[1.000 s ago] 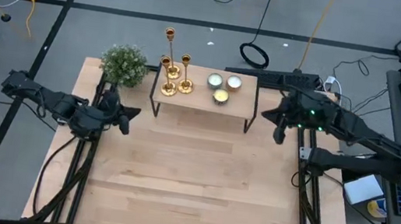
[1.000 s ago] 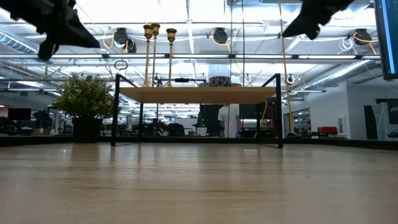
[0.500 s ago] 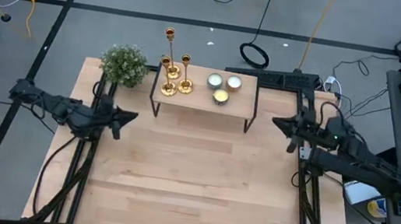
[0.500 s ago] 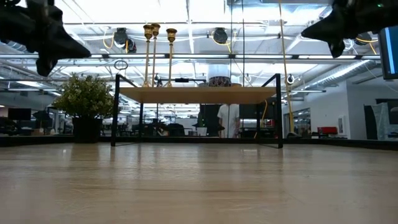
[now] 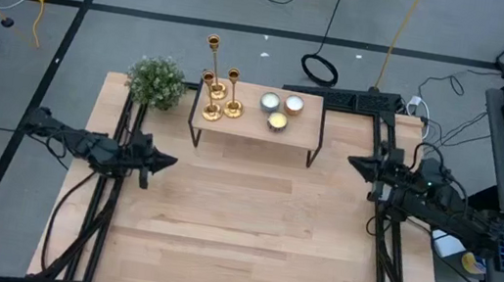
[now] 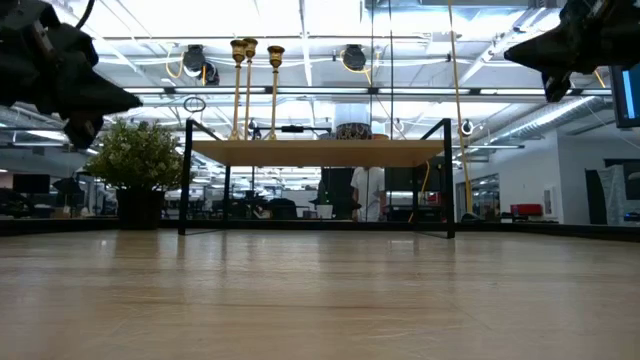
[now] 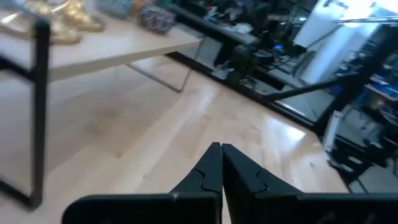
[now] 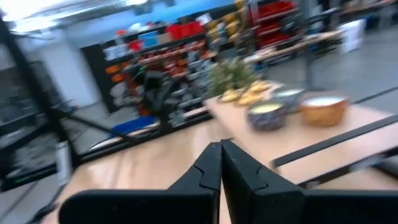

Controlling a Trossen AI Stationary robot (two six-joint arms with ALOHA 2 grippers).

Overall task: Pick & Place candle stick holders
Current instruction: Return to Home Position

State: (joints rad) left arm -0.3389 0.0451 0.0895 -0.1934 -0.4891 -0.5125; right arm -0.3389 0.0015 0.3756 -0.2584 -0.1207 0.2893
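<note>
Three gold candle stick holders [image 5: 218,92] of differing heights stand on their round bases at the left end of a small raised wooden shelf [image 5: 254,127]; they also show in the low view [image 6: 250,85]. My left gripper [image 5: 170,160] is shut and empty at the table's left edge, above the table; its shut fingers show in the left wrist view [image 7: 221,163]. My right gripper [image 5: 352,161] is shut and empty at the table's right edge; its shut fingers show in the right wrist view [image 8: 220,158].
Three short round candles in tins [image 5: 281,108] sit on the shelf's right half. A green bushy plant [image 5: 156,81] stands at the table's far left corner. The shelf rests on thin black legs [image 6: 186,175]. The wooden table top [image 5: 240,228] lies in front of the shelf.
Both arms have drawn back toward the table's near side, the right one also outward. My left gripper has gone toward the near edge and has come lower. My right gripper has gone toward the right and near edges. Both have stayed shut. The candle stick holders have not moved.
</note>
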